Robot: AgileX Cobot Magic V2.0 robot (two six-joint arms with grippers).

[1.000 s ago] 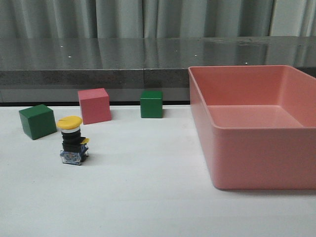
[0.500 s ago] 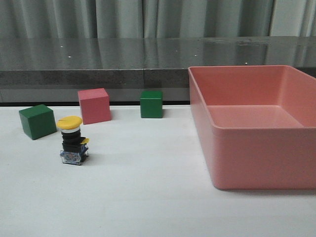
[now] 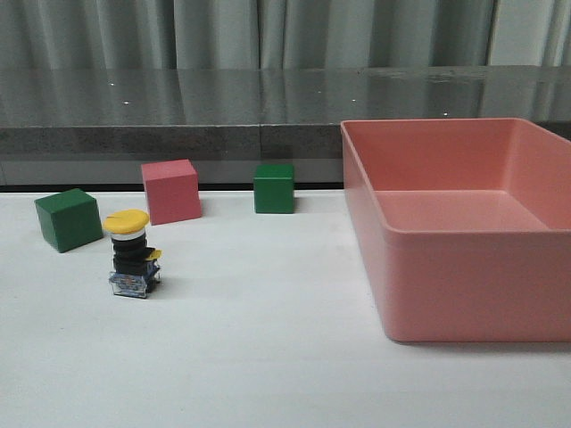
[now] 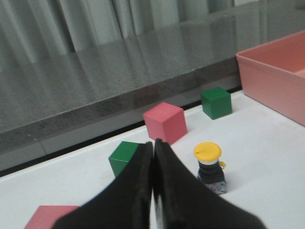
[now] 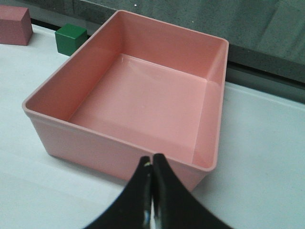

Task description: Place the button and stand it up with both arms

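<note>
Front view shows the button (image 3: pixel 130 252) upright near the desk's left edge, so we judge it done; left gripper (image 4: pixel 153 149) and right gripper (image 5: pixel 151 164) closed, empty

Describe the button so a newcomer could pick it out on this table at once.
Start at the big pink bin on the table's right, then look across to the left, where three cubes sit near the back edge. In front of the pink cube stands the button, upright: the only thing with a round yellow cap, and taller than the green cubes.
</note>
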